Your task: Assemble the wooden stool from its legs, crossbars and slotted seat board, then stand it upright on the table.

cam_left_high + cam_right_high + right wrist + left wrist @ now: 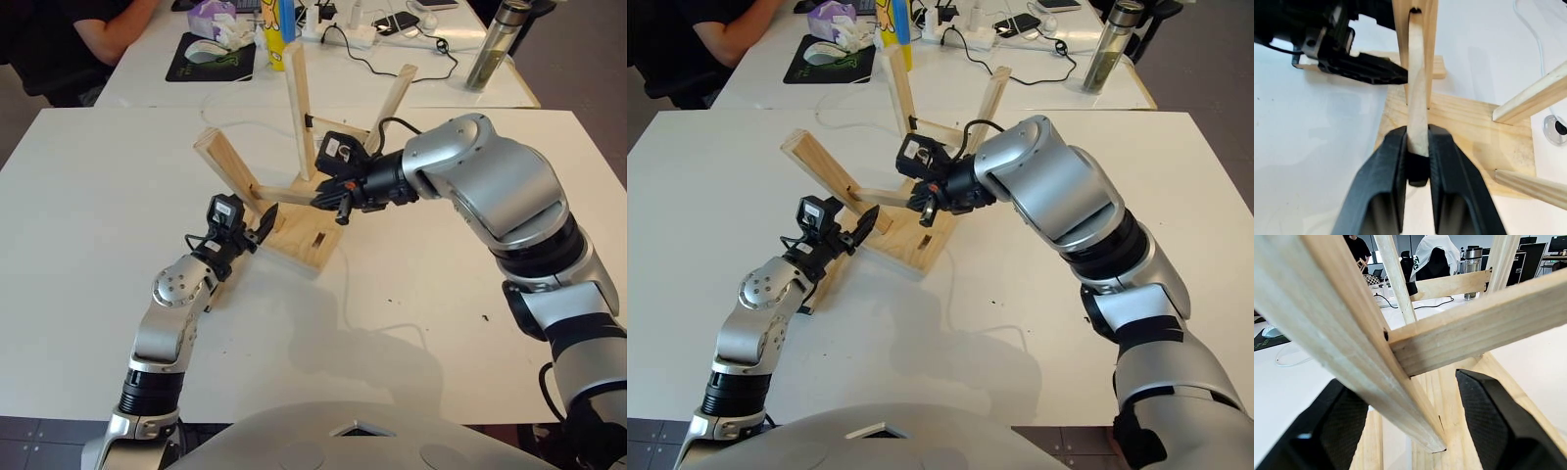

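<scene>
— How does the left claw (263,223) stand?
— Spread wide. Its two black fingers (1498,431) sit either side of the foot of the slanted leg (230,166), where that leg meets the seat board (306,247). Whether the pads touch the wood cannot be told.
— And the board itself?
— It lies flat on the white table (98,196), just beyond and under that claw, legs pointing up.
— The right claw (1418,147)?
— Clamped on the lower crossbar (289,193), which runs from its fingertips to a slot in the slanted leg.
— Beyond it?
— The tall leg (301,108) rises just behind the right claw, joined by a second crossbar (338,125) to the far leg (394,96). Farther back stand a mouse mat (211,59) and a steel bottle (493,44).
</scene>
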`<action>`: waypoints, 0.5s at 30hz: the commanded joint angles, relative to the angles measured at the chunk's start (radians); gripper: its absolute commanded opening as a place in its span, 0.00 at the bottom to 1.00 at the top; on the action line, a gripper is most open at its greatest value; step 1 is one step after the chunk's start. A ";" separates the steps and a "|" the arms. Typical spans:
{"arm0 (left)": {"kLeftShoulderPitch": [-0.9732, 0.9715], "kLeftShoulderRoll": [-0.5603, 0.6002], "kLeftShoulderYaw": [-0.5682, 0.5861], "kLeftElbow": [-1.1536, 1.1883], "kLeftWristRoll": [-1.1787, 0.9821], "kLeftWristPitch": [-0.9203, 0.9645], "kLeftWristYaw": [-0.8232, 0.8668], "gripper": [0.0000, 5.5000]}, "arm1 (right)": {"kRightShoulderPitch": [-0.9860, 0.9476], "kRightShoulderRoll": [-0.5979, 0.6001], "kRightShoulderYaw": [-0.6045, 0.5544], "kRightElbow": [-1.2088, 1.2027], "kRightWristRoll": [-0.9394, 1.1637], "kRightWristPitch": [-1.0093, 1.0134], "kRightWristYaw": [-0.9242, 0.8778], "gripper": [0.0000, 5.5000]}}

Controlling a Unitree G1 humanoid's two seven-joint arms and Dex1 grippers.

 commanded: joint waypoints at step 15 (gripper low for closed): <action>-0.029 -0.022 -0.088 0.001 -0.034 -0.012 -0.093 0.56 | 0.087 0.034 -0.052 -0.038 0.052 -0.076 -0.066 0.08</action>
